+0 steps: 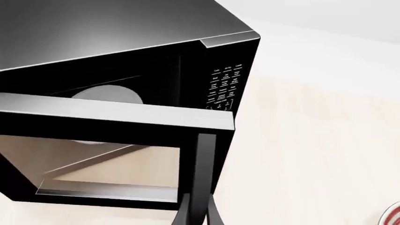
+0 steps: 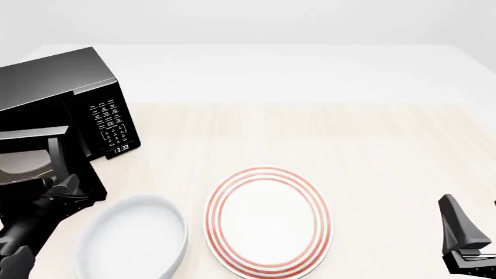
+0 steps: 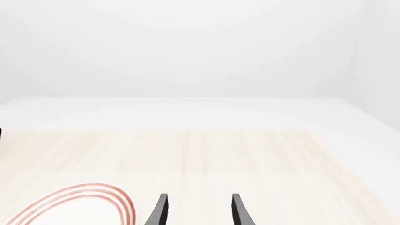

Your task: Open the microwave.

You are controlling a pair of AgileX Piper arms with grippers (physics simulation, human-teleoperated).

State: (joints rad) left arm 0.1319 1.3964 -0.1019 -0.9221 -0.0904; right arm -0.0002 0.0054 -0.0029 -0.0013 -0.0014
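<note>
While its door (image 2: 54, 160) hangs ajar, glossy black microwave (image 2: 69, 87), left tool (image 2: 66, 189) clamping door edge, right tool (image 3: 196, 211) spread.

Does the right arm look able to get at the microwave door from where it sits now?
Probably not easily: the right tool sits at the table's far right, while the microwave stands far left, with the striped plate between and the left tool already at its door.
</note>
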